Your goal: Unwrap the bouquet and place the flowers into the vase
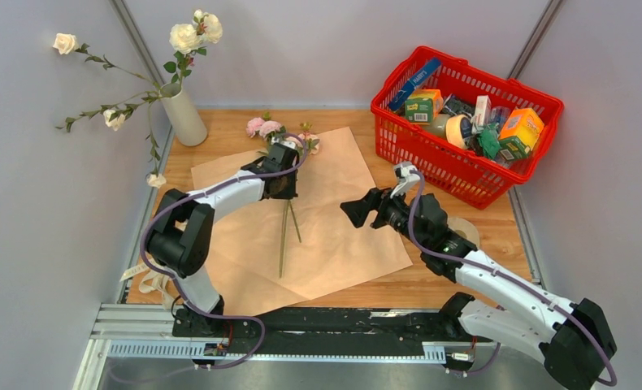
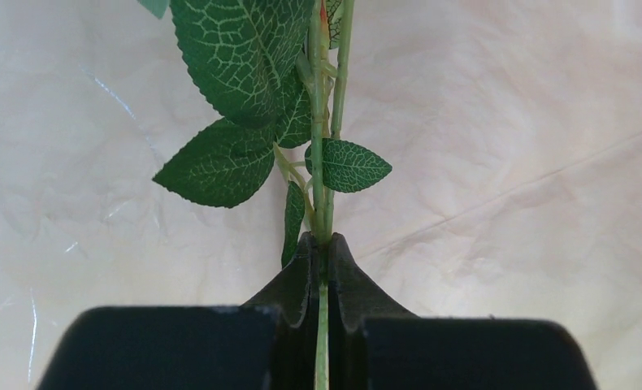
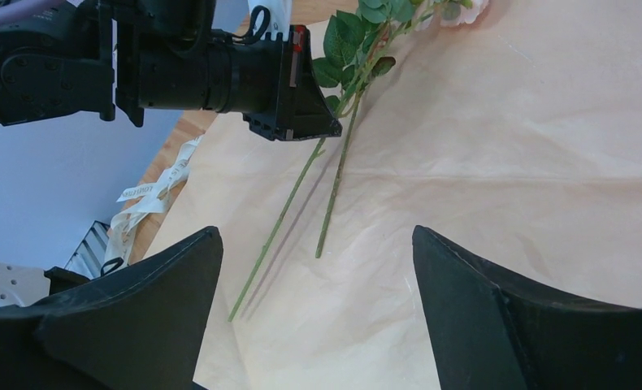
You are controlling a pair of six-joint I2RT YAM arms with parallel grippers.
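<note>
Flowers (image 1: 262, 127) with pink heads lie on the unfolded peach-tan paper (image 1: 350, 227), mid-surface. The left fingers (image 2: 295, 284) are closed tight on one of their stems. The right fingers (image 3: 139, 317) gape wide above the paper, holding nothing. The vase (image 1: 185, 118) stands far left, holding cream roses (image 1: 186, 36).

You have a wooden table (image 1: 228, 134) in front of you. A big peach-tan paper sheet (image 1: 342, 219) lies flat in the middle of it. The white vase (image 1: 184, 116) stands at the far left corner. A red basket (image 1: 431, 162) sits at the far right. A tan tape roll (image 1: 464, 230) lies near the right edge. A cream ribbon (image 1: 151, 280) hangs off the near left edge.
</note>
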